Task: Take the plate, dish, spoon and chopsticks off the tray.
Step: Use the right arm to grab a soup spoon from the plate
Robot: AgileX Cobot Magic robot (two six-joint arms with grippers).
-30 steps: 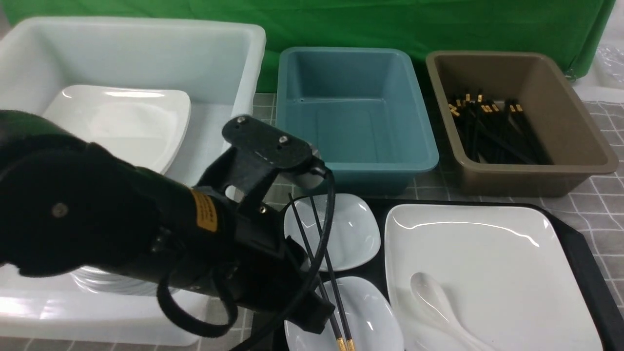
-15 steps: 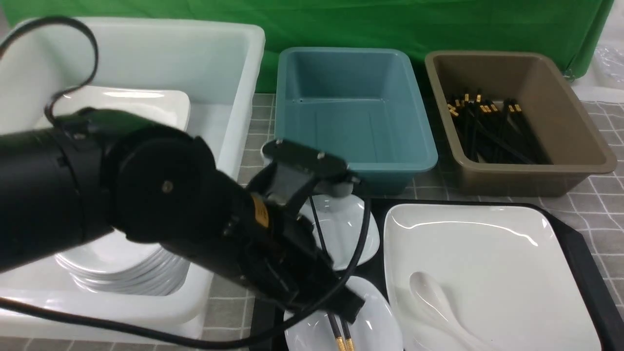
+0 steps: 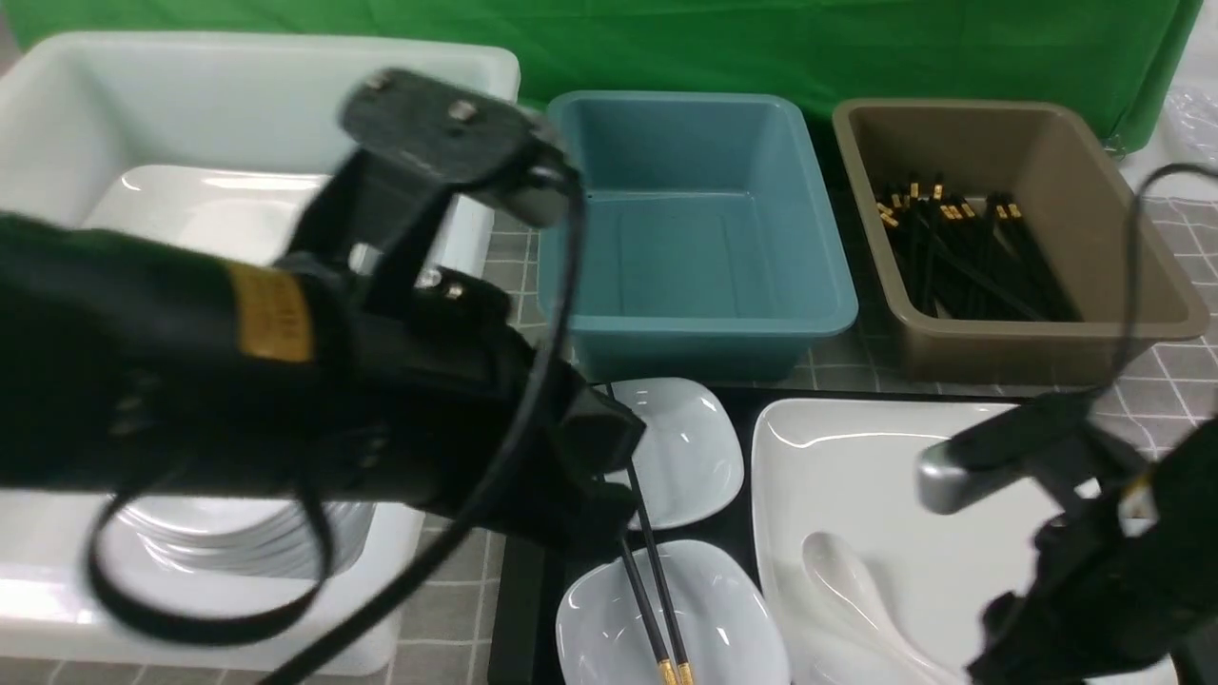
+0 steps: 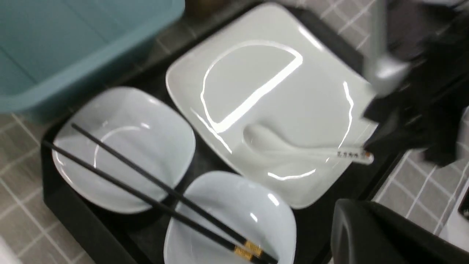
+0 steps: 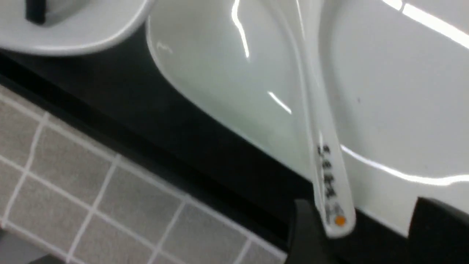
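In the front view, the tray (image 3: 519,618) is seen with every task thing on it. The plate (image 3: 904,457) fills the tray's right side, and the spoon (image 3: 847,580) lies in it close to the tray's near edge. Two small dishes are lined up along the left edge, the far dish (image 3: 685,447) and the near dish (image 3: 723,618). The chopsticks (image 3: 647,590) are laid across both, gold ends toward the near edge. Three tubs are set behind and to the left of the tray, most likely for sorting. Plates are stacked in the white tub (image 3: 285,105), black sticks are piled in the brown tub (image 3: 1104,238), and the teal tub (image 3: 695,238) may be meant for spoons. The left arm (image 3: 285,400) is held over the white tub and the tray's left edge, and the right arm (image 3: 1094,580) is lowered at the near right corner. In the left wrist view, the left gripper (image 4: 351,227) is seen as a dark lump, closed up tight, and nothing is seen in it. It is probably kept out of the way while the other arm works. In the right wrist view, the right gripper (image 5: 370,231) is spread wide. The spoon's handle tip, which sticks out past the plate's rim, is placed between the two fingers (image 5: 304,234) but is not pinched. It is likely lined up this way so the thin handle can be nipped easily.
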